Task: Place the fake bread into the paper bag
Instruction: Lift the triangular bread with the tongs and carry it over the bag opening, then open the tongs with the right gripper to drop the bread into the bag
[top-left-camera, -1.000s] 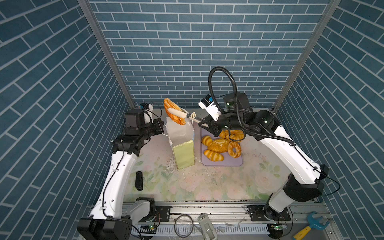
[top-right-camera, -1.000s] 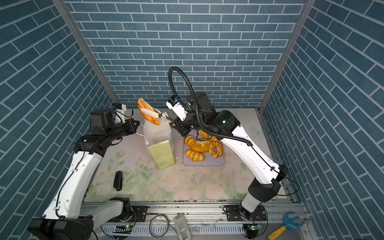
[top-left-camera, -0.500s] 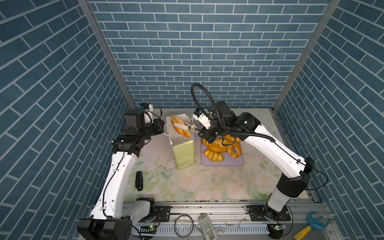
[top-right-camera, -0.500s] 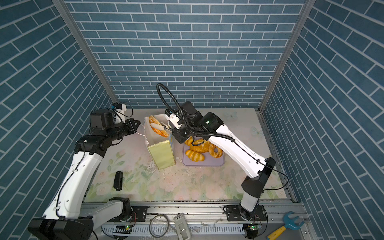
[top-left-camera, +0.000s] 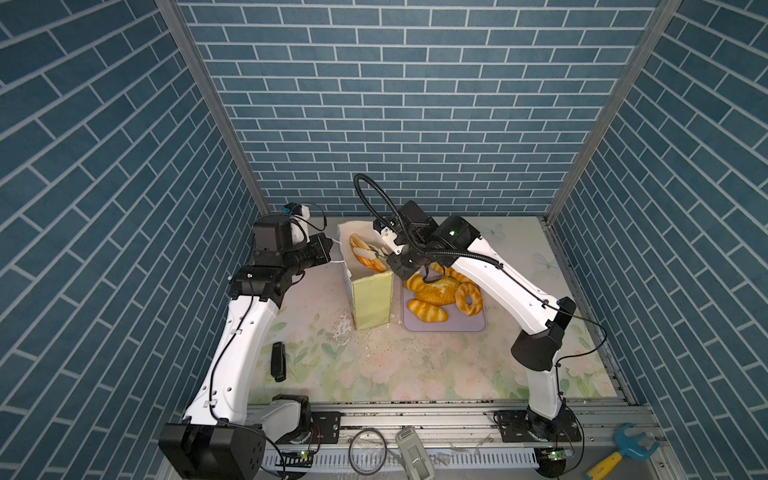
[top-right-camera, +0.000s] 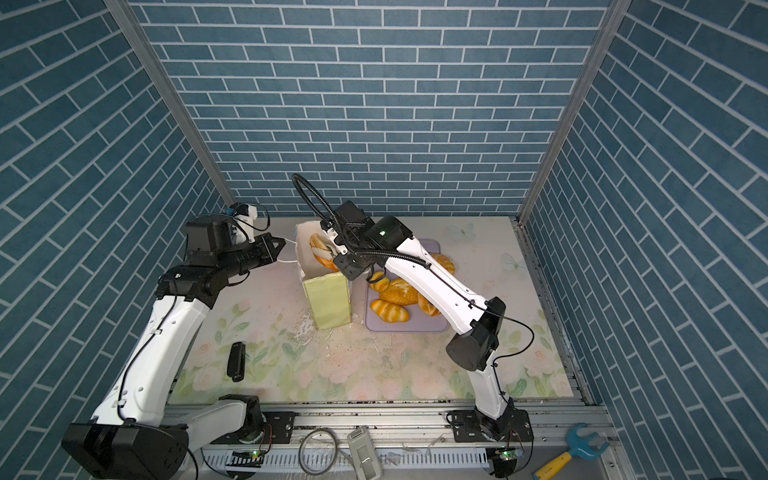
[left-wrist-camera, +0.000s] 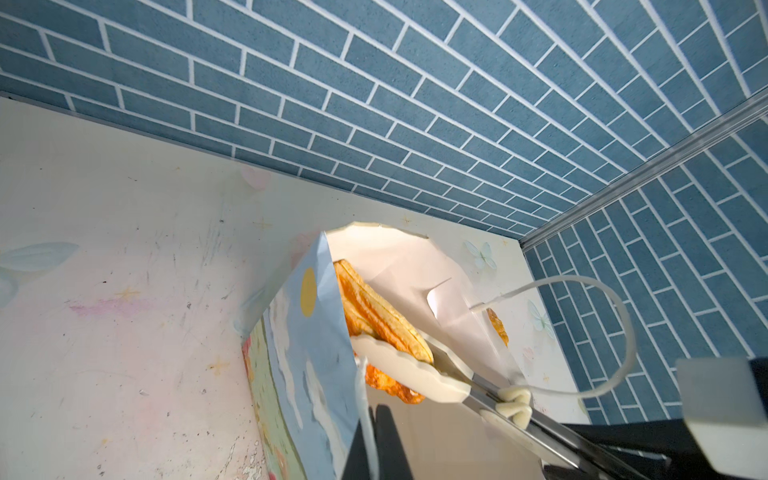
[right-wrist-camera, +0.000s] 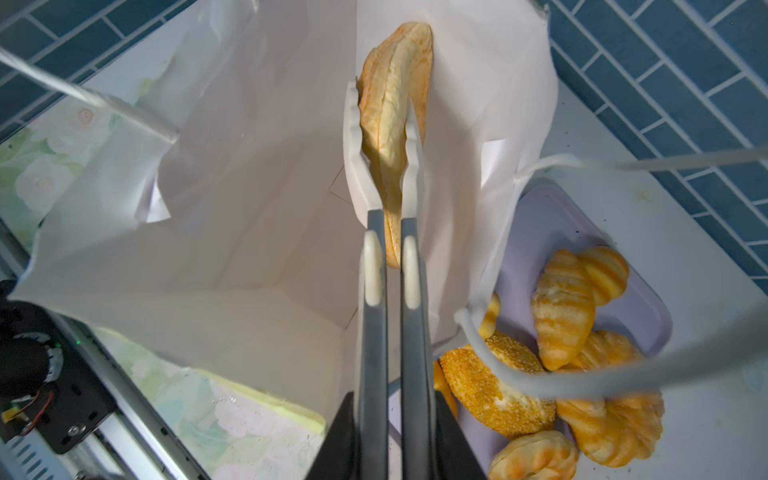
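Observation:
The paper bag (top-left-camera: 372, 299) (top-right-camera: 328, 301) stands upright and open beside the lilac tray (top-left-camera: 444, 326). My left gripper (top-left-camera: 326, 251) (left-wrist-camera: 374, 440) is shut on its white cord handle (left-wrist-camera: 363, 399), at the bag's left rim. My right gripper (top-left-camera: 399, 266) (right-wrist-camera: 390, 436) is shut on grey tongs (right-wrist-camera: 390, 291). Their white tips pinch a long loaf of fake bread (right-wrist-camera: 392, 104) (top-left-camera: 365, 255) (left-wrist-camera: 374, 311) inside the bag's mouth. More fake bread lies on the tray: a seeded loaf (top-left-camera: 436, 291) (right-wrist-camera: 494, 386), a ring (top-left-camera: 468, 298), a striped roll (top-left-camera: 428, 311) and croissants (right-wrist-camera: 561, 307).
A black bar-shaped object (top-left-camera: 277, 361) lies on the floral mat near the left arm. On the front rail sit a cable loop (top-left-camera: 368, 451), a white device (top-left-camera: 413, 453) and a blue-and-yellow toy wrench (top-left-camera: 623, 451). Brick walls close in on three sides.
My right arm has come down and brought the tongs with the long loaf from above the bag into its mouth. The left arm has kept its hold on the handle.

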